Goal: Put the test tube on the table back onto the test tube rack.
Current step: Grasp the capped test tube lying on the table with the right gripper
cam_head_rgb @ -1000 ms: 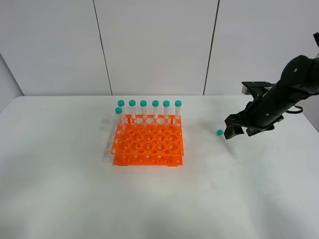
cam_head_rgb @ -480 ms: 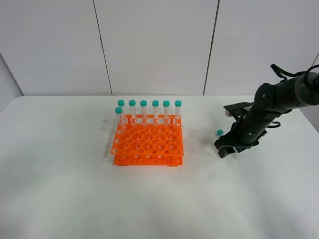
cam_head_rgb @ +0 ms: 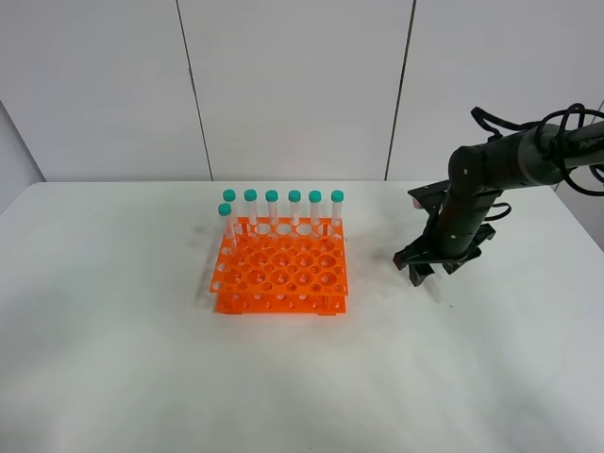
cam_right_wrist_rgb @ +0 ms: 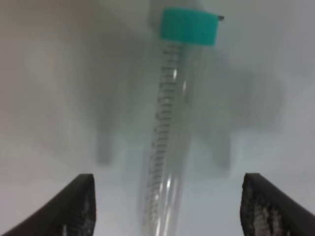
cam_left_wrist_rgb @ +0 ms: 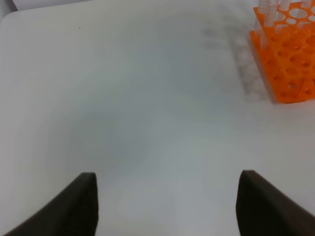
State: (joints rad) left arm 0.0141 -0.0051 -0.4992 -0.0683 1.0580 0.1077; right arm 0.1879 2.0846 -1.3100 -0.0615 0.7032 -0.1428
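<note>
Test tube [cam_right_wrist_rgb: 170,123] lies flat on the white desk [cam_head_rgb: 142,359], off the right side of the orange rack [cam_head_rgb: 281,269] in the high view and clear of it. Teal cap points away from the wrist camera; graduation marks show along the barrel.

Right hand [cam_head_rgb: 429,272] is low over the tube - fingers wide apart, one on each side, not closed on it.

Rack holds seven capped tubes [cam_head_rgb: 283,203], upright along its back rows.

Left hand [cam_left_wrist_rgb: 167,206] - fingers apart, nothing between them, over bare desk beyond the rack's left end.

Teal-capped test tube [cam_right_wrist_rgb: 170,132] flat on table [cam_head_rgb: 142,377], apart from orange rack [cam_head_rgb: 283,303]
</note>
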